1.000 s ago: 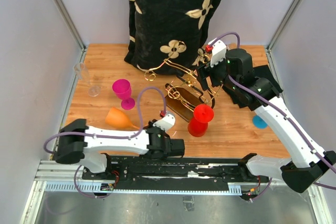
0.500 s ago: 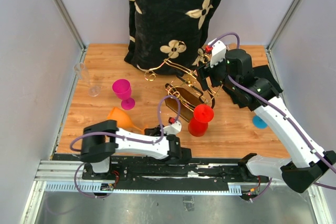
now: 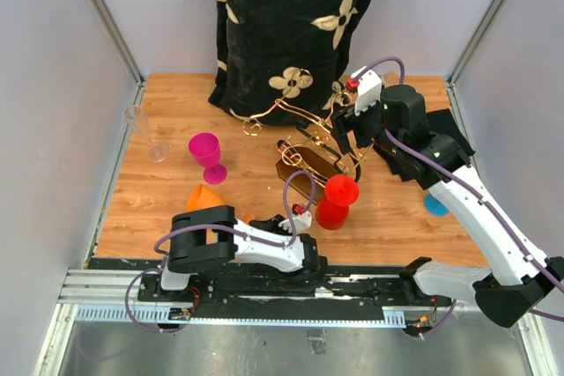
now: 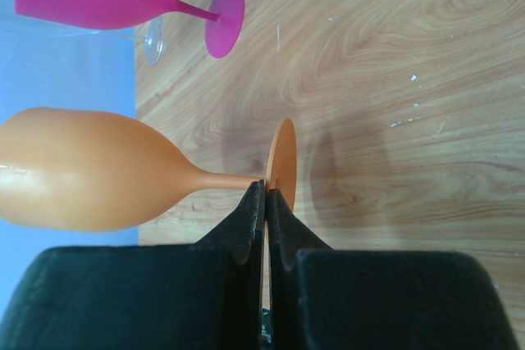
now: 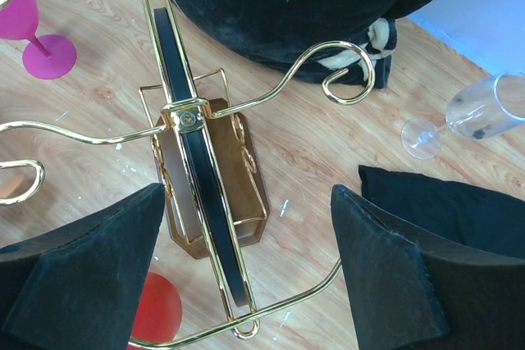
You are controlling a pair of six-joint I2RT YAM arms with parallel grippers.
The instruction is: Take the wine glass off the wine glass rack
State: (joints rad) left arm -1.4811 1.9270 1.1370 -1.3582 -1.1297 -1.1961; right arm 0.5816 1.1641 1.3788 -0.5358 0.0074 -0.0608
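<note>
Our left gripper (image 4: pixel 264 190) clamps the foot of the orange wine glass (image 4: pixel 82 171), which lies sideways. Our right gripper (image 5: pixel 246 194) is spread above the gold wire wine glass rack (image 5: pixel 193 116).

Robot lab test cell: pale panel walls (image 3: pixel 53 112) w/ alu frame posts (image 3: pixel 106 15) box in the wood table (image 3: pixel 176 103) on 3 sides; metal mounting rail (image 3: pixel 352 286) along table's near edge.

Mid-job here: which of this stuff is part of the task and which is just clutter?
Job: wine glass rack; orange glass, its foot pinched by the left gripper; right gripper, open above the rack.
Clutter: pink glass; clear glass; red glass; black floral cushion.
</note>
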